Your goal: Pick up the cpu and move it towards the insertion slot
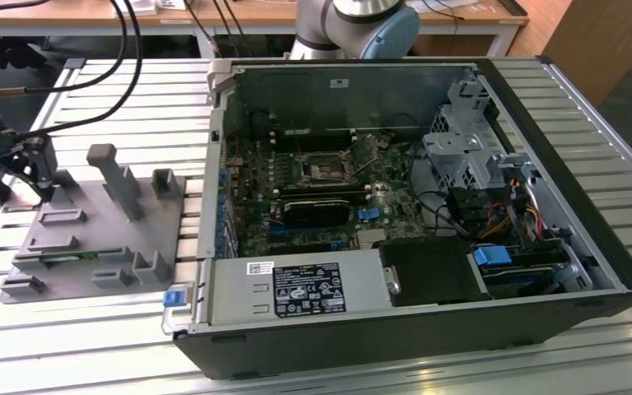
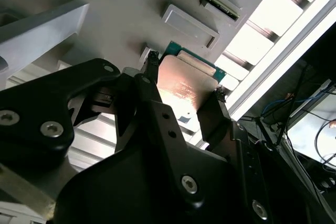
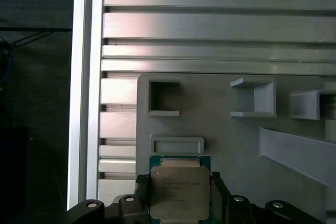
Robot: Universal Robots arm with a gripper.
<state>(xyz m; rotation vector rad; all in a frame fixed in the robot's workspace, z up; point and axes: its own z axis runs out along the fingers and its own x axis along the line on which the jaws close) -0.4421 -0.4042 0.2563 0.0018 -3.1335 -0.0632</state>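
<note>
The cpu (image 3: pixel 180 191), a flat square chip with a silvery top and a green rim, sits between the two black fingers (image 3: pixel 140 188) of my gripper (image 3: pixel 180 182), which is shut on it. In the second wrist view the cpu (image 2: pixel 185 88) shows warm light on its metal face, with my gripper (image 2: pixel 185 80) clamping two opposite edges. In the exterior view my gripper (image 1: pixel 39 183) hangs over the grey fixture plate (image 1: pixel 108 247) at the exterior view's left. The insertion slot (image 1: pixel 325 169), a dark square socket with a metal frame, lies on the motherboard inside the open computer case, far to the exterior view's right of my gripper.
The fixture plate carries grey posts (image 1: pixel 116 181) and open pockets (image 3: pixel 164 97). The computer case (image 1: pixel 579 247) has tall walls, a power supply (image 1: pixel 294 290), a long black card (image 1: pixel 318 212) and drive cages. Cables (image 1: pixel 129 41) hang above the slatted aluminium table (image 1: pixel 129 90).
</note>
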